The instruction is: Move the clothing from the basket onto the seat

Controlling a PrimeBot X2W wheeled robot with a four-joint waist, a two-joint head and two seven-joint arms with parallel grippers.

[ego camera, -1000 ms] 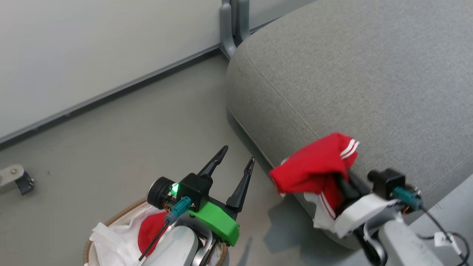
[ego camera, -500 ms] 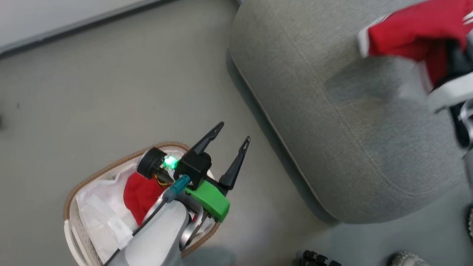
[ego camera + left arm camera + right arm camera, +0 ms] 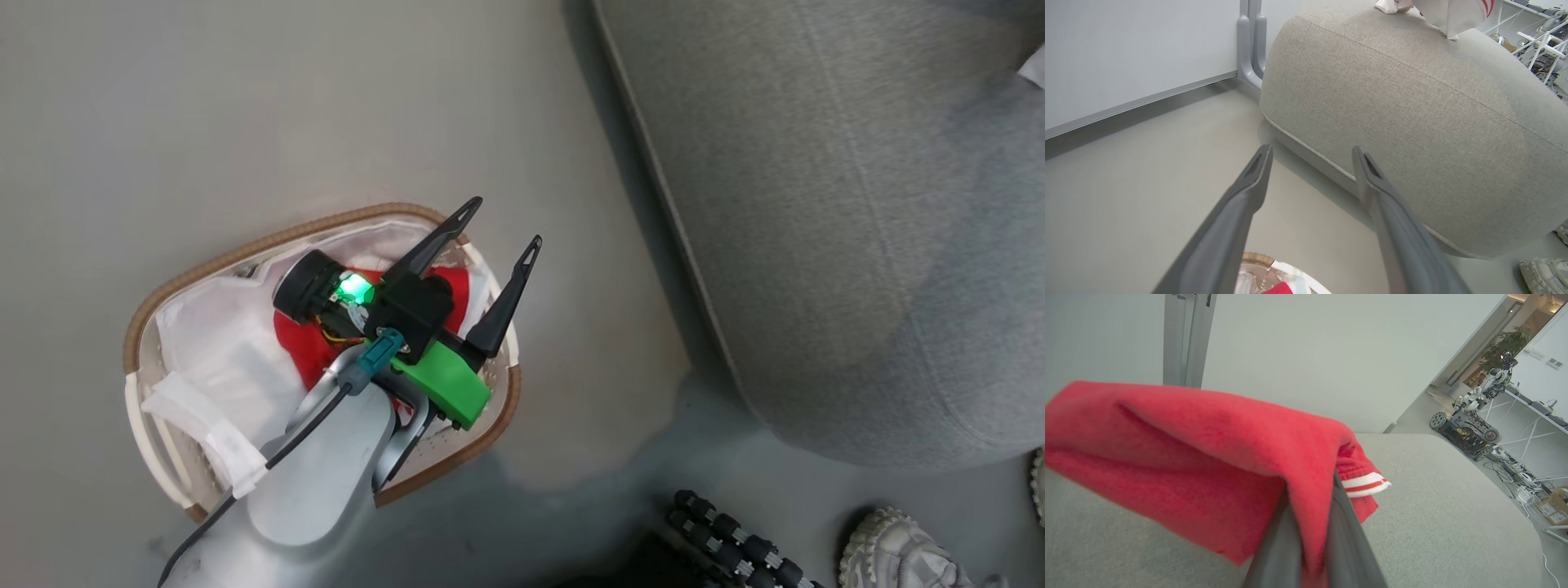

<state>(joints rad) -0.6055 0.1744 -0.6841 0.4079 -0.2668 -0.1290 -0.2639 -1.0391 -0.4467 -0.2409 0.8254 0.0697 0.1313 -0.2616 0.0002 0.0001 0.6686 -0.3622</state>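
1. Left gripper (image 3: 506, 220): fingers spread wide with nothing between them, hanging over the basket (image 3: 326, 222). My own left forearm and wrist housing cover the basket's middle and part of its near rim.

2. Basket: stands on the floor (image 3: 245, 106), near the seat (image 3: 816, 245) but apart from it, with bare floor between. A white liner sheet (image 3: 212, 359) is bunched inside.

3. Second red piece (image 3: 295, 353): lies in the basket on the liner, mostly hidden under my left wrist. I cannot make out its shape or print. The left wrist view catches a red sliver of it at the bottom edge.

4. Right gripper (image 3: 1314, 498): clamped on the red jersey piece (image 3: 1188, 457), which drapes over both fingers and hides their tips. A white trim band (image 3: 1363, 484) with a red stripe shows at one hem. The piece hangs over the seat's top. I cannot tell whether any of it touches the cushion.

5. Seat: grey, cut off at the top and right of the head view. In the left wrist view a pale cloth with red stripes (image 3: 1453, 16) shows above its far side, cropped by the top edge and too partial to identify.

6. Pale shoe (image 3: 906, 551): lower right corner, cut off. Beside it is a black ridged part (image 3: 735, 535). I cannot tell what it is.

7. Wheeled machine (image 3: 1470, 416): far background, small, details unreadable.
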